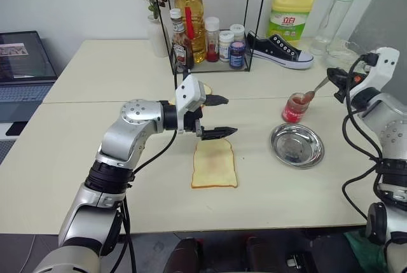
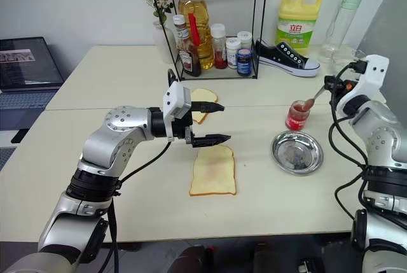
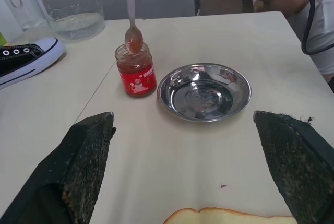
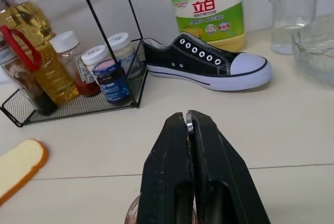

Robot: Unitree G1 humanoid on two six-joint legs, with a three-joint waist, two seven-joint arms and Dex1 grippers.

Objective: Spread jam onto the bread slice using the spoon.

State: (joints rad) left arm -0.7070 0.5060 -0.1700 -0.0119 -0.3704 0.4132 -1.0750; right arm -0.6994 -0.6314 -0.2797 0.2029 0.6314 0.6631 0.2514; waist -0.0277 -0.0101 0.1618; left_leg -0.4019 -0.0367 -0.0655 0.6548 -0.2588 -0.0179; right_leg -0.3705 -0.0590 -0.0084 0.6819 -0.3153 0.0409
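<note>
The bread slice lies flat in the middle of the table, pale yellow with a faint reddish smear across its centre. My left gripper hovers open well above the slice's far edge, pointing toward the right side. At the right, my right gripper is shut on the thin handle of the spoon. The spoon's bowl sits at the mouth of the small red jar and carries a blob of jam. The shut fingers clamp the handle edge-on.
A round steel dish sits in front of the jar. A second, plainer slice lies behind the left gripper. A wire rack of bottles, a black sneaker, a yellow detergent jug and a glass bowl line the back.
</note>
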